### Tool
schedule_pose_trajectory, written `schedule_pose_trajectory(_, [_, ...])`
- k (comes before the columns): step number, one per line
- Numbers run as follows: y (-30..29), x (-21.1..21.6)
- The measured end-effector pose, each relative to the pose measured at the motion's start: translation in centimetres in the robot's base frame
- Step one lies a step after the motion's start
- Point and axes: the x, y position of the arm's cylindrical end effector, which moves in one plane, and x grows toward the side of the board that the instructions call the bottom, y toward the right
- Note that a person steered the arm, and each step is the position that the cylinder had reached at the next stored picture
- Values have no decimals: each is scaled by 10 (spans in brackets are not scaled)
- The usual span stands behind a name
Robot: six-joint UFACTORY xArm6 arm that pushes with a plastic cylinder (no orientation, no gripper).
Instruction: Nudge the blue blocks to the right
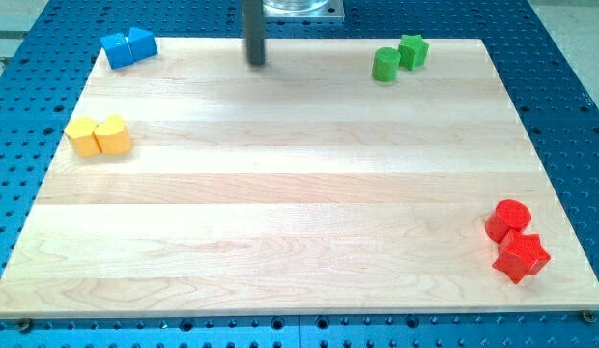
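Observation:
Two blue blocks sit touching at the board's top left corner: a blue cube [116,50] on the left and a blue pointed block [142,43] on its right. My tip [256,62] is at the top edge of the wooden board [280,193], well to the right of the blue blocks and not touching any block.
Two yellow blocks [99,136] sit together at the left edge. A green cylinder [385,65] and a green star [413,50] are at the top right. A red cylinder [507,218] and a red star [521,256] are at the bottom right. A blue perforated table surrounds the board.

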Motion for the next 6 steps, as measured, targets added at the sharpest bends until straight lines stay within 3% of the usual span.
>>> schedule_pose_trajectory(1, [-86,58])
schedule_pose_trajectory(2, [-167,76])
schedule_pose_trajectory(3, [-202,69])
schedule_pose_trajectory(5, [-203,-7])
schedule_pose_trajectory(6, [-201,-16])
